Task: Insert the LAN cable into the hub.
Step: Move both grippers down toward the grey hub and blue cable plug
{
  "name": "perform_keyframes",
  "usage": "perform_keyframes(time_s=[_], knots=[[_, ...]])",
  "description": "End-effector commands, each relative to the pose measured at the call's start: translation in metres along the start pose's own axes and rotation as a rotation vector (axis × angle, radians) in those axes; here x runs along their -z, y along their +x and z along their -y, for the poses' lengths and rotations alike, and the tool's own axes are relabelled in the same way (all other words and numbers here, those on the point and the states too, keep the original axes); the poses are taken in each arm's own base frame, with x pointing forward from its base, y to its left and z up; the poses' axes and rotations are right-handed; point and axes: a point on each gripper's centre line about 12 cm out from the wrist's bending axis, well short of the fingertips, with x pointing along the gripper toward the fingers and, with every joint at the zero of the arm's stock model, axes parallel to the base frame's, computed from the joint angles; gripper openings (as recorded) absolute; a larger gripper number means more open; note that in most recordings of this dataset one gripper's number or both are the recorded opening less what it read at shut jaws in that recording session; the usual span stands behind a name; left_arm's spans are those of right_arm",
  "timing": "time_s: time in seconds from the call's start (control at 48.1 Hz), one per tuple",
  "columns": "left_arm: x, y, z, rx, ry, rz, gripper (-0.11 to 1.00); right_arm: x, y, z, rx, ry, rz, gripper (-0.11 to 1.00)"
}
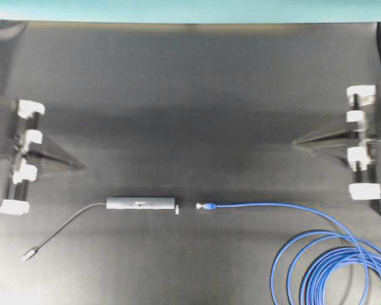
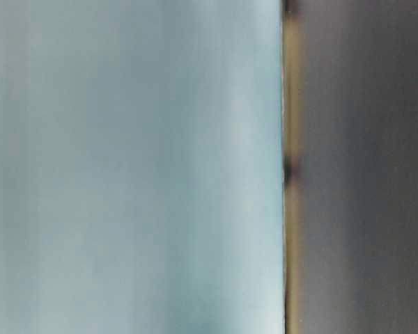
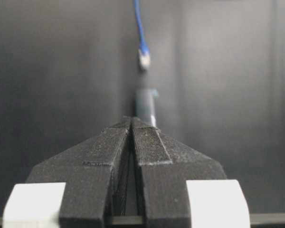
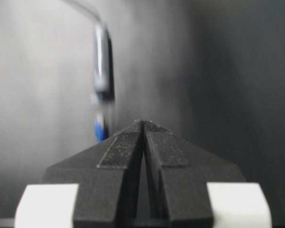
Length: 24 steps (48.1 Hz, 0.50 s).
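The hub point(image 1: 141, 203) is a slim light grey bar lying flat near the table's front middle, its pale end cap facing right. A short gap to its right lies the clear plug point(image 1: 205, 206) of the blue LAN cable point(image 1: 273, 206), which runs right into loops point(image 1: 333, 270). My left gripper point(image 1: 82, 165) hangs shut at the left, above and left of the hub, holding nothing. My right gripper point(image 1: 294, 143) is shut and empty at the right. The left wrist view shows the hub point(image 3: 145, 105) and plug point(image 3: 144, 58) beyond the shut tips point(image 3: 132, 118). The right wrist view shows the tips point(image 4: 142, 122) shut.
The hub's thin grey lead point(image 1: 66, 225) curves left to a silver plug point(image 1: 29, 255) near the front left corner. The black table point(image 1: 190, 95) ends at a teal strip along the back. The table-level view is blurred.
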Motion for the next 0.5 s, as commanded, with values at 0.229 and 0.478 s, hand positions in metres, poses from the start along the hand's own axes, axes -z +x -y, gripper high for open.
perform_keyframes(time_s=[0.229,0.478], knots=[[-0.004,0.022,0.008,0.028,-0.074,-0.056,0.0,0.005,0.058,-0.016,-0.034,-0.026,-0.244,0.0],[-0.001,0.048,0.012,0.039,-0.108,-0.052,0.0,0.019,0.094,-0.022,-0.042,-0.046,-0.361,0.0]])
